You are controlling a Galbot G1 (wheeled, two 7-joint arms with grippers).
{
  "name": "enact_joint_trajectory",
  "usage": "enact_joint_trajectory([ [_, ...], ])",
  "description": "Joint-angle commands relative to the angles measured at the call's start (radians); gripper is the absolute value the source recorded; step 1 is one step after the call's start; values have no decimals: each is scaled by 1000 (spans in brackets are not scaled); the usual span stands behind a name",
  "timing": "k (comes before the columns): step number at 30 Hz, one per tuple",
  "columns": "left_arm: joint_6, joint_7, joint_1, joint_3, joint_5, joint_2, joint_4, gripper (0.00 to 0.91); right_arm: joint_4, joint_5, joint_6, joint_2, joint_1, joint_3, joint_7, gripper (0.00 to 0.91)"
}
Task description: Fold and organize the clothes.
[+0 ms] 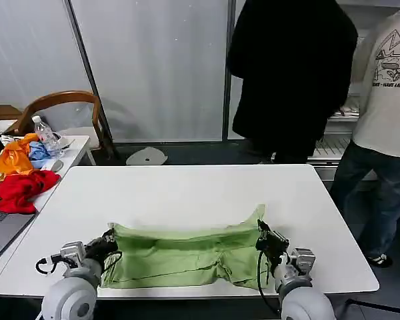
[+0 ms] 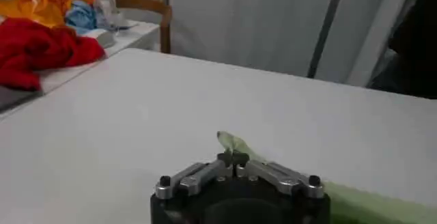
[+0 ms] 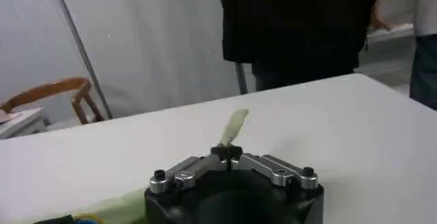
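Note:
The light green T-shirt (image 1: 180,253) lies folded into a wide band along the near edge of the white table (image 1: 187,193). My left gripper (image 1: 109,235) is shut on its far-left corner, and a small tip of green cloth (image 2: 230,141) sticks out between the closed fingers. My right gripper (image 1: 262,230) is shut on the right corner, lifting a peak of fabric; a green tip (image 3: 233,127) pokes out of its fingers too. The printed graphic is hidden.
A pile of red, orange and blue garments (image 1: 19,175) with a water bottle (image 1: 45,135) lies on a side table at the left, beside a wooden chair (image 1: 60,110). Two people (image 1: 290,73) stand beyond the table's far right.

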Motion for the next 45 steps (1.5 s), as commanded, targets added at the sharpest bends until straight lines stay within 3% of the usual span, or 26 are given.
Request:
enact_joint_trajectory([
  [1, -2, -2, 37, -6, 2, -3, -19, 10, 13, -37, 14, 23, -35, -7, 32, 0],
  [11, -9, 0, 62, -7, 11, -7, -29, 10, 9, -103, 55, 85, -101, -20, 88, 0],
  [29, -18, 5, 69, 6, 25, -22, -20, 10, -117, -190, 140, 161, -118, -37, 87, 0],
  [30, -18, 5, 69, 6, 25, -23, -19, 10, -128, -197, 142, 162, -117, -43, 90, 554],
  [31, -19, 5, 69, 6, 25, -23, -18, 81, -134, -203, 141, 164, -117, -46, 91, 907],
  [32, -20, 4, 70, 6, 25, -24, -18, 907, -144, -210, 144, 165, -115, -52, 93, 907],
  [45, 6, -38, 87, -10, 27, -34, -25, 907, -128, -212, 121, 158, -54, -61, 118, 907],
])
